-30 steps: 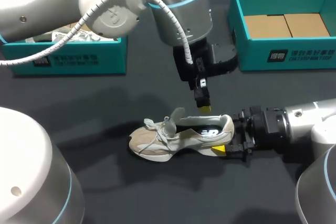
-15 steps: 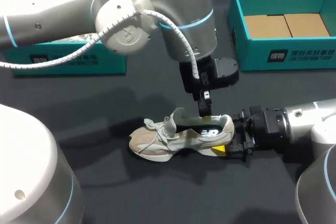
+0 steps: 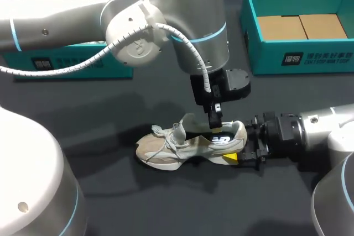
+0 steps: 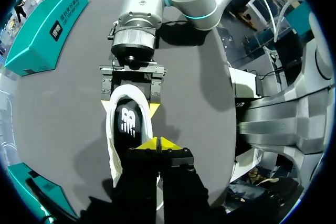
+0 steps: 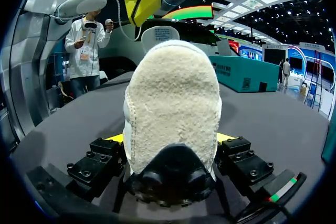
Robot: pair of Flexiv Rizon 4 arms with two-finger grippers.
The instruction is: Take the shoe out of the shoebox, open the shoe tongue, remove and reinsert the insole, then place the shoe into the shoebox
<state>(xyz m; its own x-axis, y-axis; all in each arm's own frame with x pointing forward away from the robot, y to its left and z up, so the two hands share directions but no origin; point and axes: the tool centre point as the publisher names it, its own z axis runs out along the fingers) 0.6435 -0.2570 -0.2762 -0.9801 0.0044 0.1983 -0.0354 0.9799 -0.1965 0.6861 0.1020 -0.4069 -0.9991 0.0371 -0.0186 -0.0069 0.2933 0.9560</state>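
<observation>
Our dark table (image 3: 138,203) lies open in front of the shoe and between the two boxes. Our left arm (image 3: 182,20) crosses in from the left and hangs over the middle, while our right arm (image 3: 321,131) lies low along the right side. One teal shoebox (image 3: 83,64) sits at the far left edge, partly behind the left arm. The other shoebox (image 3: 298,53) sits at the far right and has brown cardboard (image 3: 301,26) in its bottom. Both are well apart from the shoe (image 3: 177,147), which stands upright near the table's middle, outside either box, toe to the left, tongue lifted. Our right gripper (image 3: 240,142) clamps the heel, a finger pressed on each side. Our left gripper (image 4: 158,142) points down toward the shoe's opening with its yellow tips pressed together well above the dark insole (image 4: 128,124).
</observation>
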